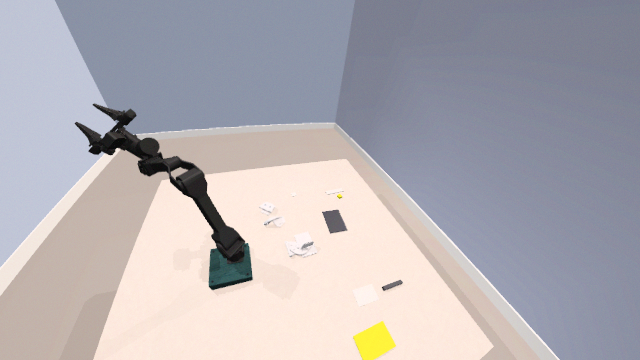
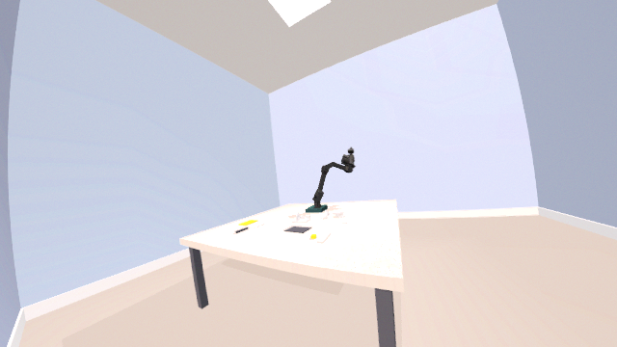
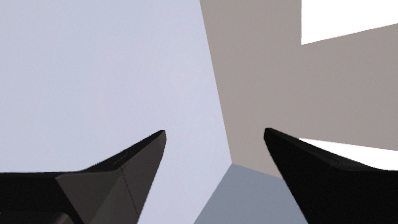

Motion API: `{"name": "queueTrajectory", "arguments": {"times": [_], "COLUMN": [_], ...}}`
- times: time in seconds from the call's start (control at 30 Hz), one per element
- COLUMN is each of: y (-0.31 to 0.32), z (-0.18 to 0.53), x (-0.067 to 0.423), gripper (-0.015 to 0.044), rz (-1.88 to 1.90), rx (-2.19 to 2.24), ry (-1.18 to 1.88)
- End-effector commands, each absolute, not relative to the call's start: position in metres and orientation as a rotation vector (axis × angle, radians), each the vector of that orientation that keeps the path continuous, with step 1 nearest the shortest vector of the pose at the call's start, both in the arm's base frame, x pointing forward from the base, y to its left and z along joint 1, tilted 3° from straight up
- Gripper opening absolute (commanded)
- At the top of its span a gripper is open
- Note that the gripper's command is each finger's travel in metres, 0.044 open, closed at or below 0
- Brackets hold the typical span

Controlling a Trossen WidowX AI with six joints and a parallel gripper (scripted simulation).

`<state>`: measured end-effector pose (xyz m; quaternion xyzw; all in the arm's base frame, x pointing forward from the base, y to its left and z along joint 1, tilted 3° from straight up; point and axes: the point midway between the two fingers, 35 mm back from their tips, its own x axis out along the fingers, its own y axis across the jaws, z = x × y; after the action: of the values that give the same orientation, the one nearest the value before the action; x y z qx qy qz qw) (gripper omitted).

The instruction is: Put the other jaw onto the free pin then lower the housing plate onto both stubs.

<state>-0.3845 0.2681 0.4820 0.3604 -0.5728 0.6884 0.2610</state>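
My gripper (image 1: 85,114) (image 3: 214,133) is open and empty, with its fingers wide apart. It is raised high on the far side of the arm's base from the parts, pointing away from them. A cluster of white parts (image 1: 303,238) lies on the table to the right of the base in the top view. Behind it are a white piece with a thin dark edge (image 1: 278,220) and another small white piece (image 1: 267,206). These are too small to tell jaws, pins, stubs and housing plate apart, or whether any teeth mesh. The wrist view shows no parts.
The table (image 1: 175,310) (image 2: 366,255) also bears a dark flat rectangle (image 1: 334,221) (image 2: 298,229), a white bar (image 1: 334,192), a small yellow block (image 1: 339,196) (image 2: 313,236), a dark bar (image 1: 392,285) (image 2: 242,230), a white square (image 1: 365,295) and a yellow square (image 1: 374,341) (image 2: 248,223).
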Motion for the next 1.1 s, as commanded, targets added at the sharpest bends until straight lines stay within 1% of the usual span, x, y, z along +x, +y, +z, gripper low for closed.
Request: {"name": "queueTrajectory", "arguments": {"times": [0.0, 0.53, 1.07], "y": [0.2681, 0.2681, 0.2681], "z": [0.4820, 0.4820, 0.4820], "x": [-0.3845, -0.3845, -0.3845], "gripper": [0.0426, 0.0006, 0.0000], "rz": [1.864, 1.864, 1.864], "rx": [0.976, 0.976, 0.976], "ry": [-1.551, -1.551, -1.551]}}
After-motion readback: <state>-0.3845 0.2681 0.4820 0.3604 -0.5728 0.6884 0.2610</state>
